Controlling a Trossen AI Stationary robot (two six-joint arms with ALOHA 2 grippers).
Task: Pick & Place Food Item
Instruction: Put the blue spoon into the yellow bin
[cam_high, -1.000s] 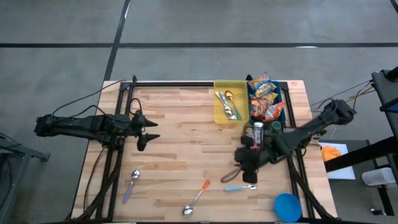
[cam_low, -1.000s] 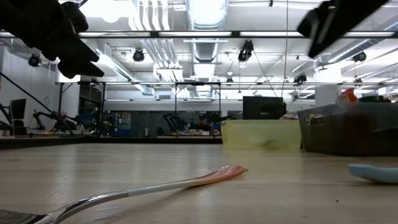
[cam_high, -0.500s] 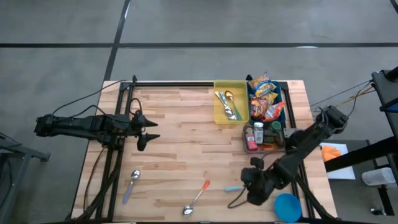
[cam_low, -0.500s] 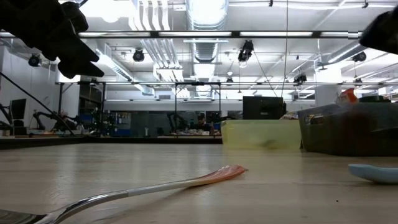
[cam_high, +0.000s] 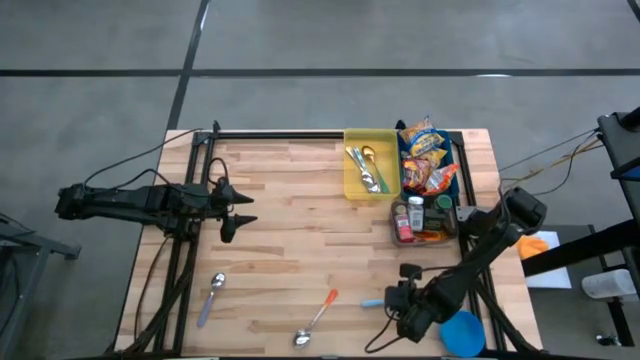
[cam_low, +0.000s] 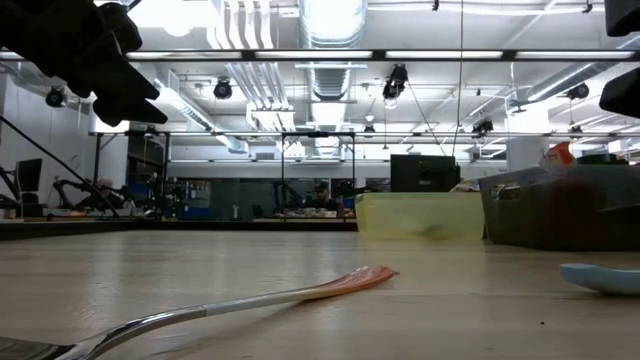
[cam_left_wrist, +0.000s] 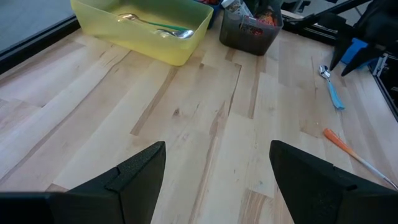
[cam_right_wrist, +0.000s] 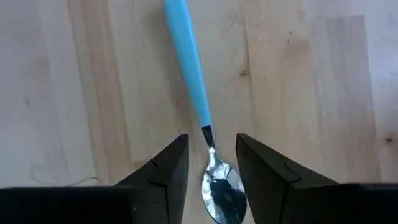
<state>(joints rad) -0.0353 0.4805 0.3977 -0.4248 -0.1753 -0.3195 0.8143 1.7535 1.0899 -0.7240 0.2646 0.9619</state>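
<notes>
The food items are snack bags (cam_high: 425, 150) piled in a blue bin at the table's far right; small jars stand in a dark bin (cam_high: 418, 216) in front of it. My right gripper (cam_right_wrist: 211, 163) hangs near the table's near right corner, pointing down, open. Its fingers stand on either side of the neck of a blue-handled spoon (cam_right_wrist: 186, 59) that lies flat on the wood, without touching it. In the high view the same gripper (cam_high: 404, 303) covers the spoon's bowl and only the handle (cam_high: 373, 302) shows. My left gripper (cam_high: 240, 208) waits open over the table's left part.
A yellow bin (cam_high: 370, 165) with spoons stands beside the blue bin. An orange-handled spoon (cam_high: 320, 315) and a purple-handled one (cam_high: 213, 297) lie near the front edge. A round blue dish (cam_high: 462, 332) sits just right of my right gripper.
My right gripper has swung from in front of the dark bin toward the table's near edge and come down, turning about its own axis, until it stands over the blue-handled spoon. The spoon has stayed where it was.
</notes>
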